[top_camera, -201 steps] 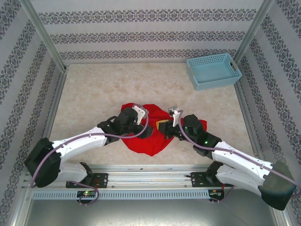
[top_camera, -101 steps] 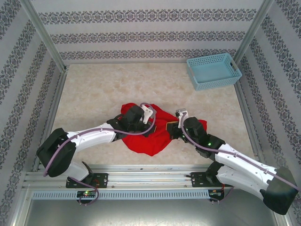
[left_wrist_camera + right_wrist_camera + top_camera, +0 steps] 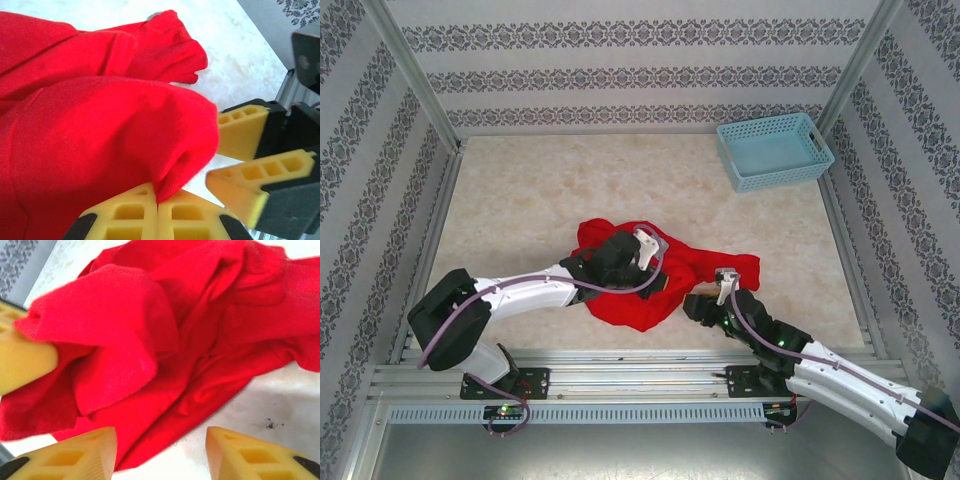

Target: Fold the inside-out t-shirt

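Near the front edge of the desk [image 3: 520, 200], midway along: pinches a fold of the crumpled inside-out t-shirt [image 3: 650, 285] in the closed left claw [image 3: 158, 200], probably to raise one layer clear of the heap. Poises the right claw [image 3: 160, 440] parted and empty just beside the cloth's right side, seemingly ready for a fresh grip. Elsewhere: pale marbled desk, light blue basket [image 3: 775, 150] at the far right corner, patterned wallpaper all round.

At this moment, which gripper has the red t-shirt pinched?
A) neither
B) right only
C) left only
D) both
C: the left gripper has its yellow fingers closed on a fold of the t-shirt, while the right gripper has its fingers standing apart, clamping nothing.
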You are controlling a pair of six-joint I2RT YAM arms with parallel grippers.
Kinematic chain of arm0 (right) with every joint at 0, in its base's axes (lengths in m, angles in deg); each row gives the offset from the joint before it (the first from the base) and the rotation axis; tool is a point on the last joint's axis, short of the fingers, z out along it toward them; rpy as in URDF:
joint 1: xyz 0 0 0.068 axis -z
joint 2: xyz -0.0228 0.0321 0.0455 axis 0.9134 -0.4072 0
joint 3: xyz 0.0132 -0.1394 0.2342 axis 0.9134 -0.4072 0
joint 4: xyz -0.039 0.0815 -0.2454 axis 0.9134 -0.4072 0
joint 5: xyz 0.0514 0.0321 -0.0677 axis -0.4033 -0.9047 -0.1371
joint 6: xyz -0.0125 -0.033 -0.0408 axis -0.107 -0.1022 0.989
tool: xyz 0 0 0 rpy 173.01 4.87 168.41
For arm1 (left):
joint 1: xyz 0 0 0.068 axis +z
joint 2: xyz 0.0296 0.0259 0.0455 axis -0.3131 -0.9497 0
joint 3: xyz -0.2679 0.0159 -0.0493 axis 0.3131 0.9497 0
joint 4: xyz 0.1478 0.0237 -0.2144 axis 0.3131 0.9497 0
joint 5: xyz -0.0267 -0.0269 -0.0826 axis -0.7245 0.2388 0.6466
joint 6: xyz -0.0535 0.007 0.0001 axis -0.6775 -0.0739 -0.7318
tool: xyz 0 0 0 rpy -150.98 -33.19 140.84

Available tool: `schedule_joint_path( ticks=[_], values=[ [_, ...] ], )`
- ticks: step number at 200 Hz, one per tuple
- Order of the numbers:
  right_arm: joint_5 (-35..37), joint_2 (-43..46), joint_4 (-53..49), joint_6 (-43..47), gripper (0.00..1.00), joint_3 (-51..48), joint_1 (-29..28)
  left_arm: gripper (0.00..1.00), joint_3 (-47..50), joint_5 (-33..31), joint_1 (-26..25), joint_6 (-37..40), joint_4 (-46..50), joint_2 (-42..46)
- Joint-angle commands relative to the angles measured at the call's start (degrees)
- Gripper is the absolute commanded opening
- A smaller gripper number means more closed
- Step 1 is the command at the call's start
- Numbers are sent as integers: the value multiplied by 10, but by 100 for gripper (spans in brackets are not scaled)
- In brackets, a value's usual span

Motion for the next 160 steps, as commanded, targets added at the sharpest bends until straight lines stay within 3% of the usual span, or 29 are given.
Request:
schedule_joint_path(
  ticks=[1, 32, 58, 108, 138, 160],
  values=[
    [25, -18, 89, -16, 58, 5, -4, 0, -23, 19, -17, -12, -23, -5],
    [26, -119, 135, -8, 64, 43, -3, 0, -30, 19, -28, -16, -22, -4],
    [99, -201, 61, -46, 64, 86, 0, 0, -26, 10, -30, -24, -30, 5],
    [198, -240, -161, -121, 51, 145, 8, 0, -24, -54, -29, -13, -3, 17],
    [133, -246, -183, -112, 37, 139, 31, 0, -32, -77, -23, -16, 4, 11],
    [129, -226, -232, -110, 32, 155, 32, 0, -46, -104, -21, -22, 26, 1]
  ],
)
